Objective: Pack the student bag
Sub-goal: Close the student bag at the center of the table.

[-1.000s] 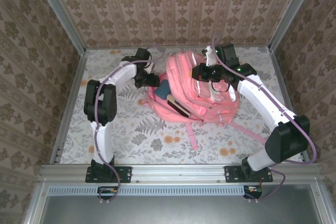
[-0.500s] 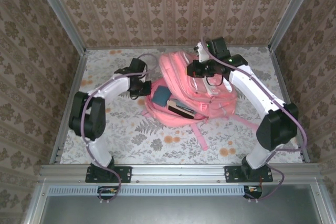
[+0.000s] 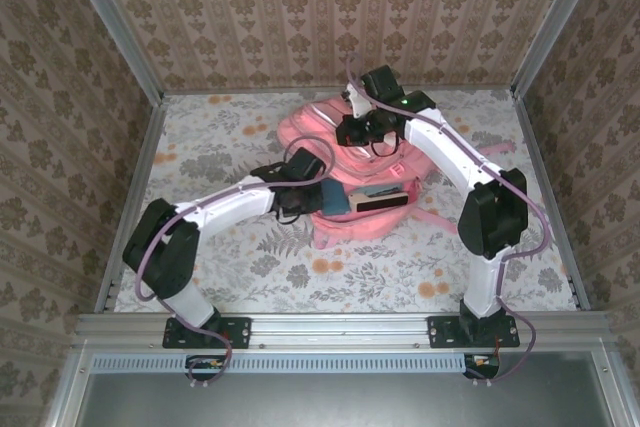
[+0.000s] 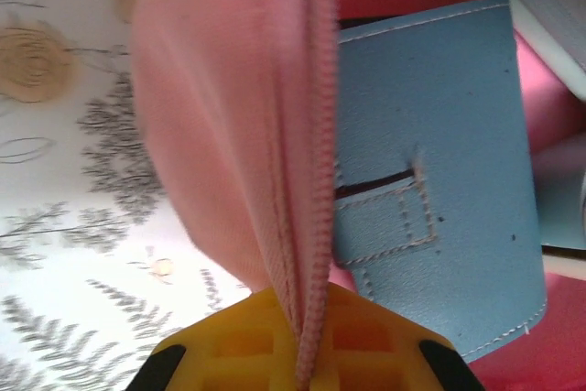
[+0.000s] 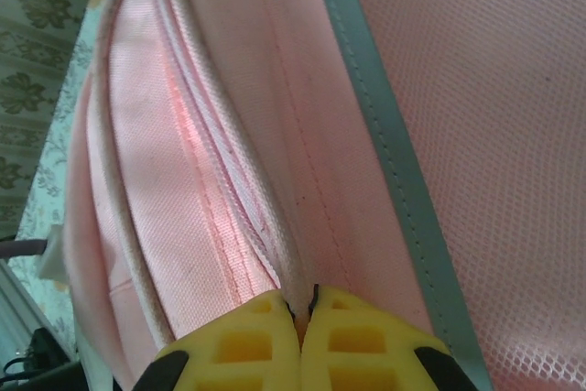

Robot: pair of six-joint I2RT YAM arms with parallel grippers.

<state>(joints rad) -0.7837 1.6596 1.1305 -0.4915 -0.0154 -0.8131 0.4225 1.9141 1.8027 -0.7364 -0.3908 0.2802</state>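
The student bag (image 3: pixel 312 133), a large pink backpack, lies at the middle back of the table with its main opening gaping toward the front. A blue case (image 3: pixel 335 199) and a flat book (image 3: pixel 385 197) stick out of that opening. My left gripper (image 3: pixel 316 201) is shut on the opening's zipper edge (image 4: pixel 316 180), its yellow jaws pressed on the pink tape beside the blue case (image 4: pixel 439 180). At the bag's top my right gripper (image 3: pixel 353 135) is shut on a pink seam (image 5: pixel 275 254), the fabric pinched between its jaws (image 5: pixel 303 304).
The table has a floral cloth (image 3: pixel 230 247). A pink shoulder strap (image 3: pixel 440 219) trails off the bag toward the right arm's base. Papered walls and metal posts (image 3: pixel 135 57) close in the left, back and right sides.
My left gripper has swung from the bag's left side to its front opening and shut on the zipper edge. The right gripper has carried the bag's top leftward and down; the bag has turned.
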